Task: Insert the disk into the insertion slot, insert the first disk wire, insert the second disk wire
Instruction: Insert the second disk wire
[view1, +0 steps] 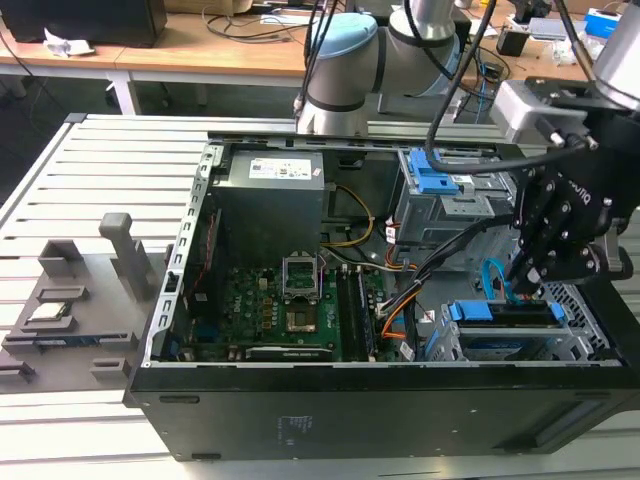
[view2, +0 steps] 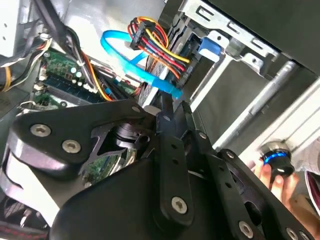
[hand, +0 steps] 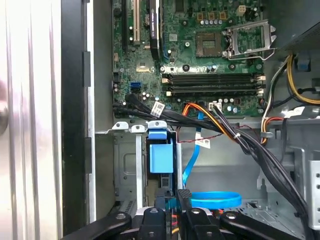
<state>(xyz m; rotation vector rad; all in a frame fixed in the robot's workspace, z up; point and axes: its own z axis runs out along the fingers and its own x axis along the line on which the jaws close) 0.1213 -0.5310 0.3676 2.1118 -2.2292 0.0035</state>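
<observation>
I see the open computer case (view1: 170, 270) filling the middle of the exterior view, lying on the slatted table (view1: 60, 180). Inside it, the motherboard (view1: 270, 300) sits lower centre, with the power supply (view1: 272, 200) above it. At the lower right of the frame the disk (view1: 505, 312) sits in the insertion slot (view1: 575, 345). My gripper (view1: 522, 285) hangs just above the disk, touching the second disk wire (view1: 492, 275). Another drive cage (view1: 440, 205) lies above that. The arm's base (view1: 340, 70) stands at top centre, behind the case.

Grey slatted metal table (view1: 120, 150); cluttered wooden desks (view1: 200, 55) behind.
</observation>
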